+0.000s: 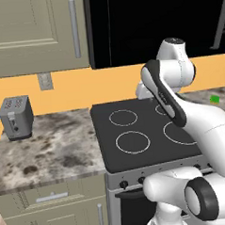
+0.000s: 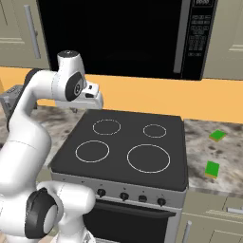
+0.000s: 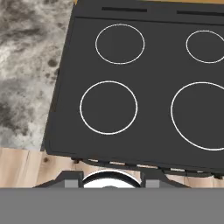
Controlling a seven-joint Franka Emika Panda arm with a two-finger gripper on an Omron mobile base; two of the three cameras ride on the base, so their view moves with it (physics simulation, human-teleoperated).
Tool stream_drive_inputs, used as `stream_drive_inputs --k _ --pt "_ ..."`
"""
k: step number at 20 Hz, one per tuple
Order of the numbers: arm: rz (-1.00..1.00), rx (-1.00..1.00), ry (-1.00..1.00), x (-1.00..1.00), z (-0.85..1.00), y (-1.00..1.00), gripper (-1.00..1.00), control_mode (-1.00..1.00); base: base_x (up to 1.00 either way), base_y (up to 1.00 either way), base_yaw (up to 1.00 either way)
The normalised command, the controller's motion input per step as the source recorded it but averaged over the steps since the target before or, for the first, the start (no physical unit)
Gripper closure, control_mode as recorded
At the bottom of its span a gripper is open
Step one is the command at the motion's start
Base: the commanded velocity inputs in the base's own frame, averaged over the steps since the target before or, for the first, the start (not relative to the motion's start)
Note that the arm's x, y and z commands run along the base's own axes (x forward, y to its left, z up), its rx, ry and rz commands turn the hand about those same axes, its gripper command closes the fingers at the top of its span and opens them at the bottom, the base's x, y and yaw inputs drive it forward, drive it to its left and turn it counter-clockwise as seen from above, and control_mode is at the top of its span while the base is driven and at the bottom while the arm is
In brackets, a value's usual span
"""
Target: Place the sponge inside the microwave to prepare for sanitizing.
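A home kitchen — a black four-ring cooktop (image 2: 124, 142) with oven knobs (image 2: 124, 195) sits between speckled stone tables (image 1: 45, 146), a black microwave (image 2: 123, 35) hangs above it, beige cabinets (image 1: 34, 32) line the orange wall, and a grey toaster (image 1: 15, 118) stands at the left.

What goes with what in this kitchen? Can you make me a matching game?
Things:
1. toaster
2. microwave
3. cooktop
4. green blocks

Places:
A. on the counter right of the stove
B. up on the wall above the stove
C. on the counter left of the stove
D. between the two counters, with four white rings

Pairs: 1-C, 2-B, 3-D, 4-A
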Motion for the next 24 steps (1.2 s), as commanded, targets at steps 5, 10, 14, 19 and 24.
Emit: stream_drive_inputs --k 5,10,14,19,24 --pt "-0.05 -0.02 0.03 -0.04 -0.08 -0.16 -1.0 -1.0 0.0 0.0 0.0" --pt "-0.13 -0.05 -0.17 -0.43 0.04 -0.55 -1.0 -1.0 0.0 0.0 0.0" --pt "-0.23 -0.01 -0.38 -0.23 0.42 -0.65 -1.0 -1.0 0.0 0.0 0.0" --pt "-0.28 0.01 -0.32 -0.28 0.47 -0.85 -1.0 -1.0 0.0 0.0 0.0" --pt "-0.1 0.07 -0.36 -0.54 0.83 -0.84 -1.0 -1.0 0.0 0.0 0.0"
